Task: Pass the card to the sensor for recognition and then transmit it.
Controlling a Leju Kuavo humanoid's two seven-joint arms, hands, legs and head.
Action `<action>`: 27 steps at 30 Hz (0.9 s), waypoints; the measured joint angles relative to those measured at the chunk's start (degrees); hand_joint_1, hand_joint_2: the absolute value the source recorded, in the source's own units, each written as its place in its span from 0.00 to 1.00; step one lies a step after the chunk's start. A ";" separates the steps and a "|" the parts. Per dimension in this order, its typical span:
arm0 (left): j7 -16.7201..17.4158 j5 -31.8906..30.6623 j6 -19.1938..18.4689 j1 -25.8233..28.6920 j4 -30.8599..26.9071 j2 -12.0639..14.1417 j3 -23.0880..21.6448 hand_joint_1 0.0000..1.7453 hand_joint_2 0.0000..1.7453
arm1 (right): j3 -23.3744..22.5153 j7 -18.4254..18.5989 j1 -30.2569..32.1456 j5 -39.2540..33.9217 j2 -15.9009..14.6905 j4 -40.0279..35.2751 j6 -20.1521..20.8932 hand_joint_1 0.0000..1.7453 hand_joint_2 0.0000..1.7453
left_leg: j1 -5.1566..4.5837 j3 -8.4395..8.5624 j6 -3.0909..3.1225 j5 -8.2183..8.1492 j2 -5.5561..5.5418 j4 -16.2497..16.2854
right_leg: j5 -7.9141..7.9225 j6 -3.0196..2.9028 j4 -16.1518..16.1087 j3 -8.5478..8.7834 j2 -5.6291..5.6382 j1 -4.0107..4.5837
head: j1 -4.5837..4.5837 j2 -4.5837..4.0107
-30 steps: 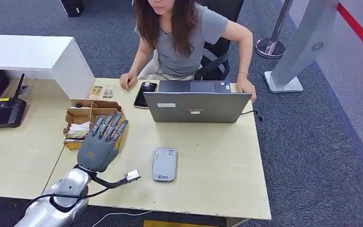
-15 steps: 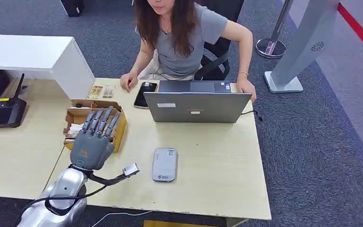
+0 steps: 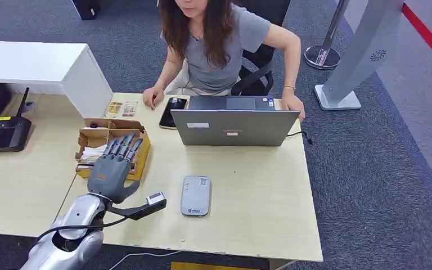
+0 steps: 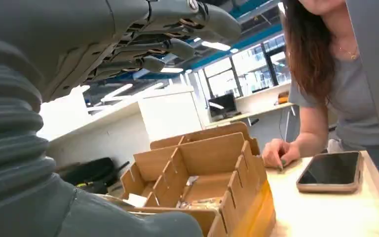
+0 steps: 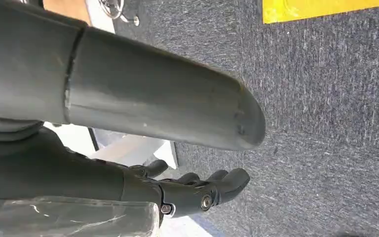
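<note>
Left hand [image 3: 111, 171] hovers over the cardboard organizer [image 3: 110, 147] where the cards are kept — the pick not yet made.

The organizer sits at the surface's [image 3: 247, 197] left side, within the left arm's reach, its compartments holding papers and what look like cards [image 3: 93, 154] — which one is the task's card cannot be told. The grey sensor [image 3: 196, 195] lies flat nearby, well placed for a short carry, before the person's [image 3: 216, 39] laptop [image 3: 233, 127]. The left hand is empty, palm down, fingers spread and extended above the compartments. The right hand [image 5: 192, 190] hangs over carpet [image 5: 325, 98], fingers open and extended, holding nothing.
</note>
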 joint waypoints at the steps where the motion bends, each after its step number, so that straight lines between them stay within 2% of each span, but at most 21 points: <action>1: 0.00 0.15 0.00 -0.02 0.00 0.00 0.00 0.00 1.00 | -0.04 0.02 0.00 0.00 0.00 0.00 0.00 0.00 0.00 | 0.00 0.00 0.00 0.00 0.00 0.00 | 0.00 0.00 0.00 0.00 0.00 0.00 | 0.02 0.00; 10: 0.63 0.61 -1.09 -0.04 0.15 0.00 0.00 0.00 1.00 | -0.63 0.39 0.02 0.02 0.00 0.00 -0.20 0.00 0.00 | 0.00 0.00 0.00 0.00 0.00 0.00 | 0.00 0.00 0.00 0.00 0.00 0.00 | 0.00 0.00; 16: 1.75 3.15 -5.82 -0.48 0.57 0.66 -0.02 0.00 1.00 | -0.87 0.70 0.05 0.00 0.00 0.00 -0.72 0.00 0.00 | 0.00 0.00 0.00 0.00 0.00 0.00 | 0.00 0.00 0.00 0.00 0.00 0.00 | 0.02 0.02; 27: 2.82 6.21 -9.53 -0.69 0.72 3.41 -0.48 0.00 1.00 | -1.42 1.14 0.09 -0.20 0.07 0.00 -0.96 0.00 0.00 | 0.00 0.00 0.00 0.00 0.01 0.00 | 0.00 0.00 0.00 0.00 0.00 0.00 | 0.00 0.00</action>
